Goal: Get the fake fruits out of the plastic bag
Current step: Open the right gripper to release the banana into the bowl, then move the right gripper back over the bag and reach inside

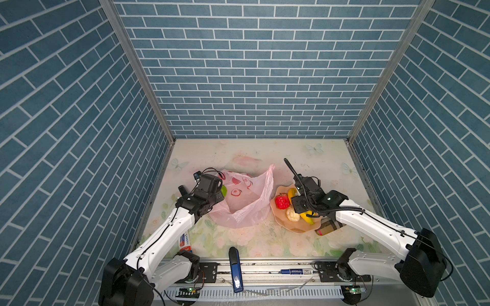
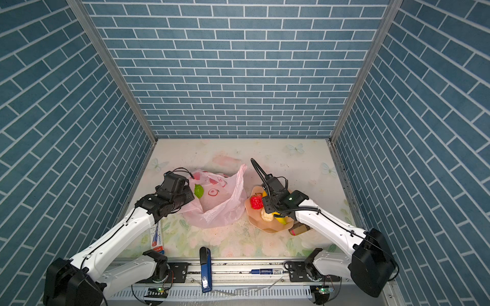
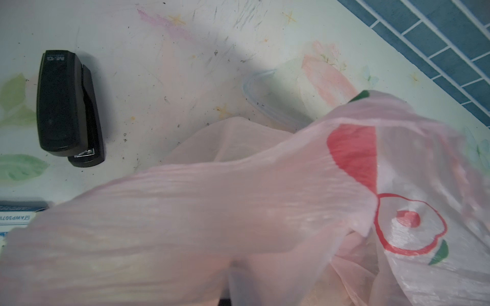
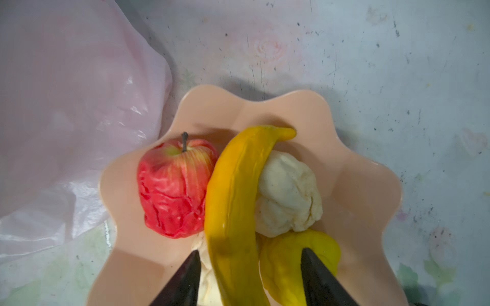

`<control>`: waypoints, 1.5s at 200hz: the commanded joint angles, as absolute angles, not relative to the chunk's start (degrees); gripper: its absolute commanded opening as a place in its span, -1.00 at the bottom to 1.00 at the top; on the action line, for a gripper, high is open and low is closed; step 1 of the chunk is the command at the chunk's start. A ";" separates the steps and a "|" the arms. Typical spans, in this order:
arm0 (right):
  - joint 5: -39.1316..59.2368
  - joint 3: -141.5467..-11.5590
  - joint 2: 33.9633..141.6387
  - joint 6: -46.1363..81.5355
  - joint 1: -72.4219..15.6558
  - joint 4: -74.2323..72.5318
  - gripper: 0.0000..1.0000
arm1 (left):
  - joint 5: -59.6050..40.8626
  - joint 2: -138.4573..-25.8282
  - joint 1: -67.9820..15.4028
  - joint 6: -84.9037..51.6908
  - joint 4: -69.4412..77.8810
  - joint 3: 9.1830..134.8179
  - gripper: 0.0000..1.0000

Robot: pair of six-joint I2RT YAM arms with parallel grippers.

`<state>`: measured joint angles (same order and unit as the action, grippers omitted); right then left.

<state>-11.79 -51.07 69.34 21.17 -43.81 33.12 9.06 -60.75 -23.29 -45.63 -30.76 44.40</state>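
Straddling banana (image 4: 233,198), right end effector (image 4: 249,251) parted, left end effector (image 1: 216,194) pinching plastic bag (image 1: 246,204).

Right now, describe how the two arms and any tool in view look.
Both the left arm and right arm have smooth white shells, bulky black joints and thin black cables clipped along them. A ribbed black hose loops above the right wrist, near a small green light. The right tool has black fingers tapering to points.
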 commanded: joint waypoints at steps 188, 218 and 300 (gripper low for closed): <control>14.51 -92.08 106.62 18.19 -62.67 23.89 -0.32 | 11.66 -58.24 -23.43 -43.46 -47.93 41.36 -1.00; 14.86 -88.61 104.85 16.41 -63.26 23.72 -0.32 | 11.77 -59.92 -23.39 -44.03 -46.07 41.35 -1.00; 6.08 -83.23 102.50 17.75 -63.36 22.33 -0.12 | 14.08 -58.46 -23.29 -40.65 -43.77 45.07 -1.00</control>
